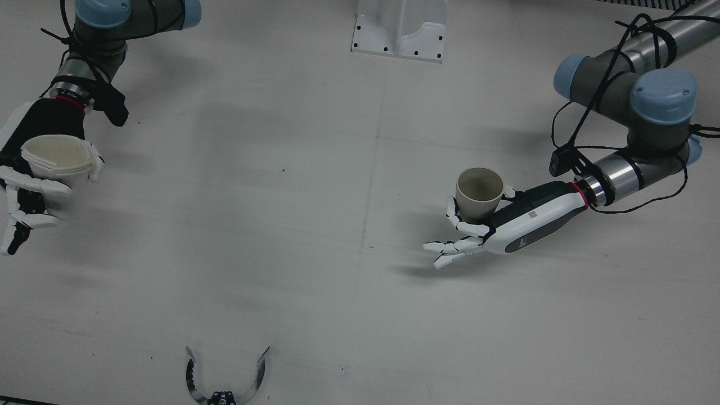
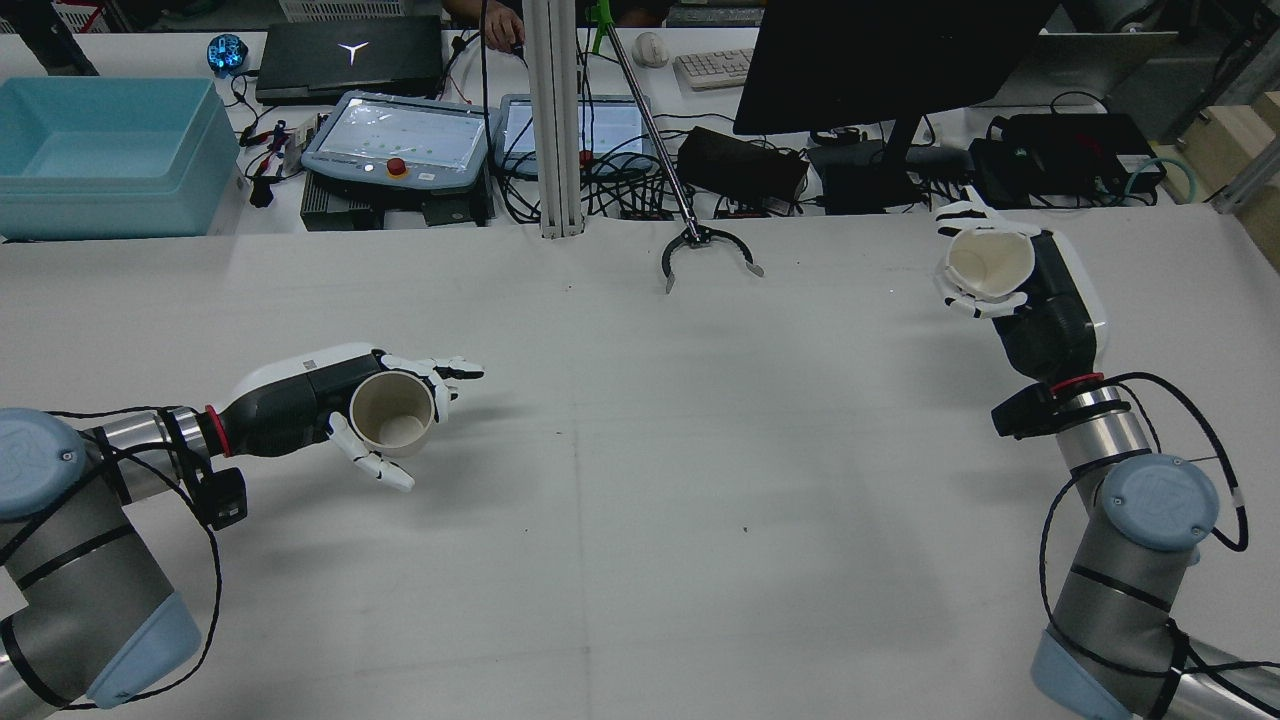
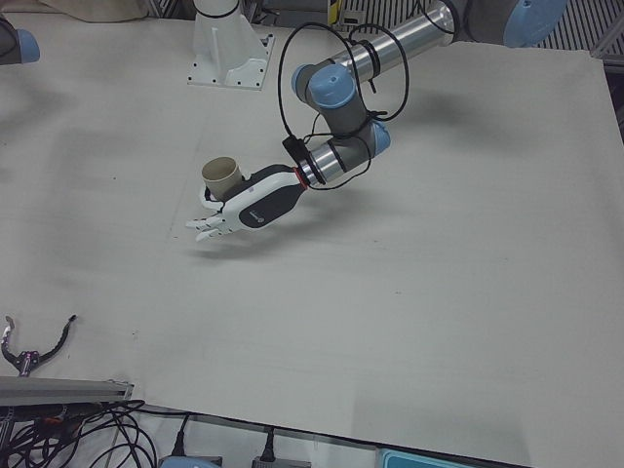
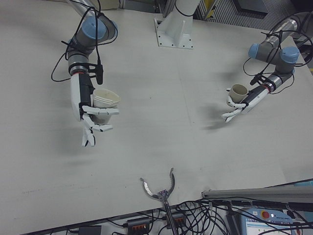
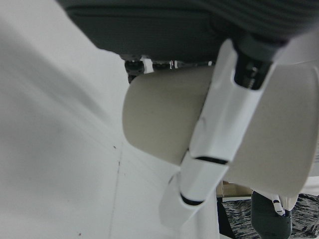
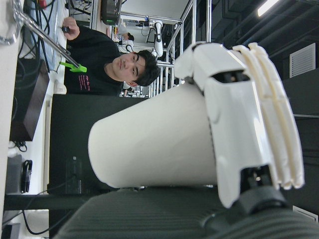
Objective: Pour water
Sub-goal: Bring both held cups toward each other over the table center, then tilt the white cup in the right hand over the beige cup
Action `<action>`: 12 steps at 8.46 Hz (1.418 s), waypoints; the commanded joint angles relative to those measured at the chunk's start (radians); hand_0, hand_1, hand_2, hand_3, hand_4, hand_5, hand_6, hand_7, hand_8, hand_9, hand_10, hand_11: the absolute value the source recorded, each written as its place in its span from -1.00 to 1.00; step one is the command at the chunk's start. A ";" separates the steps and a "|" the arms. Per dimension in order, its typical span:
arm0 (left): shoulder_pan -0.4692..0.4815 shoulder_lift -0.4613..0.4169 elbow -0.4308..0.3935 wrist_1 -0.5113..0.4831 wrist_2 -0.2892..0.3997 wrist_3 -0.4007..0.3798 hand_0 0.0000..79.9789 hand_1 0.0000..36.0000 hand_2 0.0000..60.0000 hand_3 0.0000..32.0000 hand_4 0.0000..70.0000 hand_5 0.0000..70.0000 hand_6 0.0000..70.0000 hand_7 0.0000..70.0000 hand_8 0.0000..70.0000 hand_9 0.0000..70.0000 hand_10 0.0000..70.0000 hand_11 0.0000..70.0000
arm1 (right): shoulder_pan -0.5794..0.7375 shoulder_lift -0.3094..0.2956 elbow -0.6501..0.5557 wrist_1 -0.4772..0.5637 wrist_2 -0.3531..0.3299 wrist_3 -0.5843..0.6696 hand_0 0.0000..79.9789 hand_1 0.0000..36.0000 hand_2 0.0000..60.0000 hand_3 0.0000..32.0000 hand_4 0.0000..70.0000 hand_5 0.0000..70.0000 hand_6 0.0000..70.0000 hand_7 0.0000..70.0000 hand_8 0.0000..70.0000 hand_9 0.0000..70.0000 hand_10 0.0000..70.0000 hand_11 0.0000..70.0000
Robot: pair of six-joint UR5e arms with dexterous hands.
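My left hand is shut on a beige cup, held upright a little above the table on the robot's left half. The cup's mouth faces up and no water shows inside. Some fingers stick out past the cup. My right hand is shut on a white paper cup, also upright and raised, far across the table near its far right edge. In the front view this cup sits at the left edge in the right hand. The two cups are far apart.
A white arm pedestal stands at the table's robot side. A metal claw tool hangs at the operators' edge. Beyond that edge are a blue bin, pendants, a laptop and a monitor. A person shows in the right hand view.
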 commanded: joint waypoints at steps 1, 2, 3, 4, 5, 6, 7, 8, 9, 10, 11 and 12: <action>0.106 -0.076 0.034 0.033 -0.022 0.005 1.00 1.00 -0.66 -1.00 1.00 1.00 -0.67 -0.57 -0.83 -0.93 -0.78 -0.57 | -0.141 0.071 0.089 -0.105 0.026 -0.011 1.00 1.00 0.57 -1.00 1.00 -0.72 -0.19 0.01 -0.78 -0.84 -1.00 -1.00; 0.125 -0.126 0.077 0.046 -0.022 0.006 1.00 1.00 -0.66 -1.00 1.00 1.00 -0.66 -0.56 -0.83 -0.93 -0.77 -0.57 | -0.188 0.082 0.130 -0.124 0.064 -0.035 1.00 1.00 0.55 -1.00 1.00 -0.73 -0.22 -0.02 -0.79 -0.85 -1.00 -1.00; 0.131 -0.145 0.107 0.051 -0.021 0.006 1.00 1.00 -0.68 -1.00 1.00 1.00 -0.65 -0.56 -0.83 -0.94 -0.78 -0.57 | -0.213 0.096 0.173 -0.124 0.072 -0.113 1.00 1.00 0.53 -1.00 1.00 -0.74 -0.29 -0.11 -0.81 -0.86 -1.00 -1.00; 0.129 -0.148 0.108 0.066 -0.013 0.005 1.00 1.00 -0.68 -1.00 1.00 1.00 -0.66 -0.57 -0.84 -0.94 -0.77 -0.57 | -0.224 0.099 0.259 -0.126 0.071 -0.264 1.00 1.00 0.52 -1.00 1.00 -0.74 -0.31 -0.15 -0.81 -0.87 -1.00 -1.00; 0.128 -0.148 0.099 0.079 -0.011 0.003 1.00 1.00 -0.19 -1.00 1.00 1.00 -0.66 -0.58 -0.84 -0.95 -0.77 -0.57 | -0.227 0.097 0.343 -0.126 0.063 -0.443 1.00 1.00 0.49 -1.00 1.00 -0.73 -0.32 -0.16 -0.82 -0.87 -1.00 -1.00; 0.132 -0.148 0.095 0.083 -0.011 0.006 1.00 1.00 -0.14 -1.00 1.00 1.00 -0.67 -0.59 -0.84 -0.96 -0.78 -0.58 | -0.227 0.099 0.399 -0.124 0.061 -0.586 1.00 1.00 0.46 -1.00 1.00 -0.73 -0.30 -0.17 -0.81 -0.88 -1.00 -1.00; 0.142 -0.167 0.094 0.095 -0.010 0.008 1.00 1.00 -0.03 -1.00 1.00 1.00 -0.68 -0.60 -0.85 -0.96 -0.78 -0.58 | -0.227 0.100 0.445 -0.123 0.060 -0.719 1.00 1.00 0.45 -1.00 1.00 -0.73 -0.29 -0.23 -0.84 -0.89 -1.00 -1.00; 0.160 -0.176 0.092 0.105 -0.010 0.008 1.00 1.00 0.06 -1.00 1.00 1.00 -0.67 -0.59 -0.85 -0.96 -0.79 -0.58 | -0.228 0.100 0.477 -0.123 0.052 -0.848 1.00 1.00 0.45 -1.00 1.00 -0.73 -0.27 -0.23 -0.85 -0.89 -1.00 -1.00; 0.169 -0.181 0.086 0.109 -0.002 0.006 1.00 1.00 0.09 -1.00 1.00 1.00 -0.68 -0.59 -0.85 -0.96 -0.79 -0.58 | -0.228 0.100 0.485 -0.123 0.052 -0.939 1.00 1.00 0.47 -1.00 1.00 -0.71 -0.21 -0.23 -0.87 -0.89 -1.00 -1.00; 0.178 -0.202 0.085 0.126 -0.001 0.009 1.00 1.00 0.13 -1.00 1.00 1.00 -0.68 -0.60 -0.84 -0.96 -0.79 -0.58 | -0.230 0.102 0.484 -0.123 0.054 -1.004 1.00 1.00 0.49 -1.00 1.00 -0.71 -0.21 -0.27 -0.87 -0.89 -1.00 -1.00; 0.194 -0.207 0.085 0.126 -0.001 0.009 1.00 1.00 0.30 -1.00 1.00 1.00 -0.68 -0.59 -0.84 -0.96 -0.79 -0.59 | -0.230 0.134 0.483 -0.123 0.051 -1.106 1.00 1.00 0.48 -1.00 1.00 -0.71 -0.20 -0.31 -0.87 -0.90 -1.00 -1.00; 0.215 -0.220 0.089 0.128 -0.002 0.009 1.00 1.00 0.26 -1.00 1.00 1.00 -0.68 -0.59 -0.85 -0.96 -0.79 -0.59 | -0.254 0.189 0.485 -0.120 0.031 -1.271 1.00 1.00 0.51 -1.00 1.00 -0.69 -0.15 -0.28 -0.85 -0.90 -1.00 -1.00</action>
